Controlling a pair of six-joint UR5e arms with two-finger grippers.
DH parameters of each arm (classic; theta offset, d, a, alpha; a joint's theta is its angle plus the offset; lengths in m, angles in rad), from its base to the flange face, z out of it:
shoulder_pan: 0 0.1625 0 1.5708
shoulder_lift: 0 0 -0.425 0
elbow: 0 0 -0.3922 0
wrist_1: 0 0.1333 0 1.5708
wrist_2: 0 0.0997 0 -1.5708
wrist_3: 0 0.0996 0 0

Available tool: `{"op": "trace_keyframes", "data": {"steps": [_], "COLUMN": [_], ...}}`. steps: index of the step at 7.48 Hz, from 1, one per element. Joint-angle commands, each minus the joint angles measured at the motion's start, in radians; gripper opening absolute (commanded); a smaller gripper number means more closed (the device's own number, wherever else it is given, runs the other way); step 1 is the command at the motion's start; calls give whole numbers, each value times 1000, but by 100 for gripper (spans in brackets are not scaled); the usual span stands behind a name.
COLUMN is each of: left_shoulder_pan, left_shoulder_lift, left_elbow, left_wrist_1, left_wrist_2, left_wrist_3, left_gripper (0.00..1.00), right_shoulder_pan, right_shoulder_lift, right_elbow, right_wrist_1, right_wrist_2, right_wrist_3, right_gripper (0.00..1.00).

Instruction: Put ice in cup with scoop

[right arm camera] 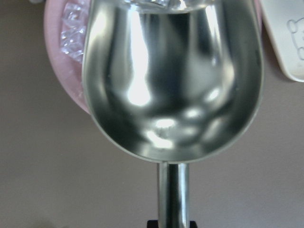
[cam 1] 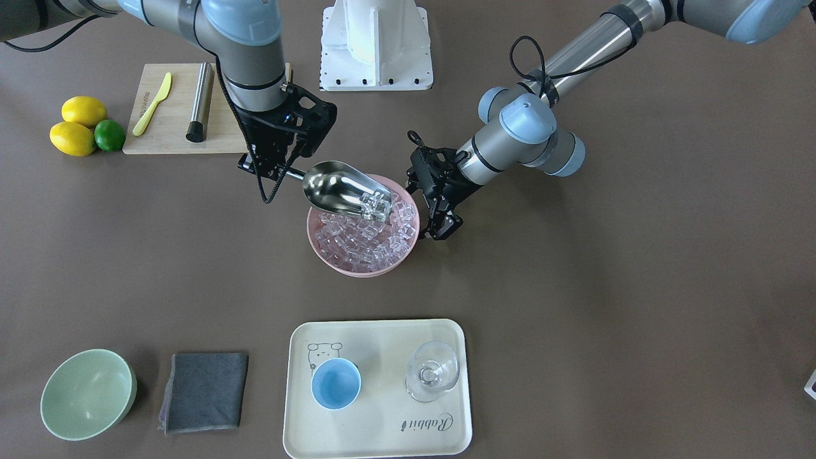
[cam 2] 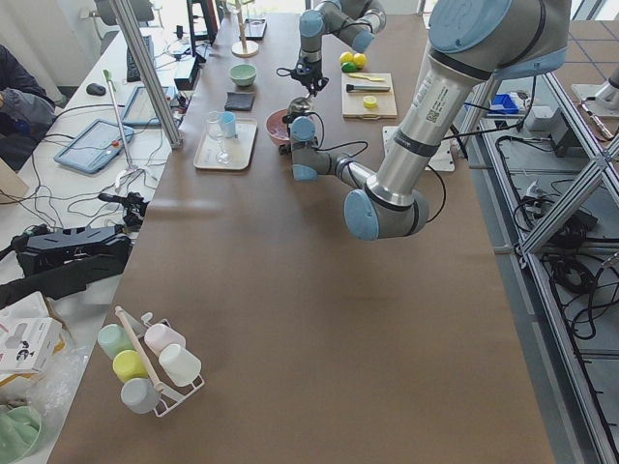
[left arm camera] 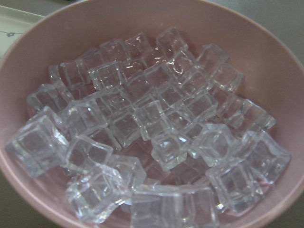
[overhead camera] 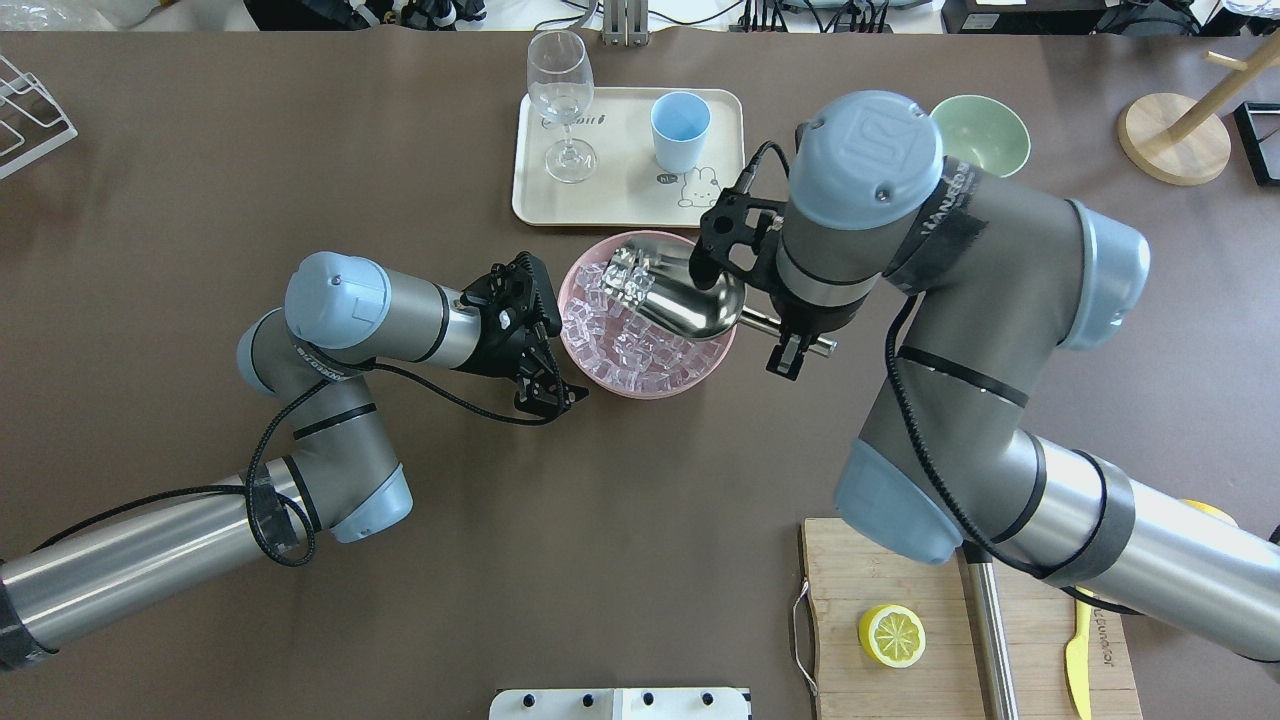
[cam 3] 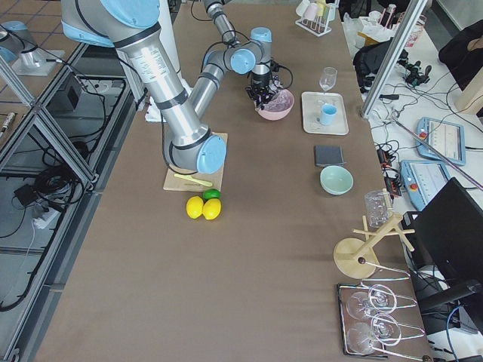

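clear, glassy ice (left arm camera: 152,137) cubes heap in the smooth pink bowl (cam 1: 357,271). a few sit at the lip of the shiny steel scoop (cam 1: 341,188), which hangs nose-first over the pile, likely mid-load. the right gripper (cam 1: 280,169) clamps its rod handle. the left gripper (cam 1: 443,228) sits just beside the rim, and its jaws can't be read. the light-blue cup (cam 1: 336,382) stands well apart on the cream tray (cam 1: 382,331).

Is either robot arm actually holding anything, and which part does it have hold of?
The right gripper holds the scoop by its short rod handle, trough over the pink bowl of ice. The left gripper holds nothing; it sits beside the bowl, its jaws unreadable.
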Motion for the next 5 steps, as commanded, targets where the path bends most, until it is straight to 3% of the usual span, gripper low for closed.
{"op": "trace_keyframes", "data": {"steps": [1,3,5], "left_shoulder_pan": [0,-14,-80], "left_shoulder_lift": [8,23,67], "left_elbow": [-5,-15,-47], "left_wrist_1": [-2,-2,11], "left_wrist_2": [0,-13,-74], "left_wrist_3": [0,0,0], "left_gripper": [98,98,98], "right_shoulder_pan": [134,200,251], "right_shoulder_lift": [-66,-115,-112], "right_elbow": [20,-4,-8], "right_wrist_1": [172,275,313], "right_wrist_2": [65,151,190], "right_wrist_3": [55,226,257], "right_gripper": [0,0,0]}}
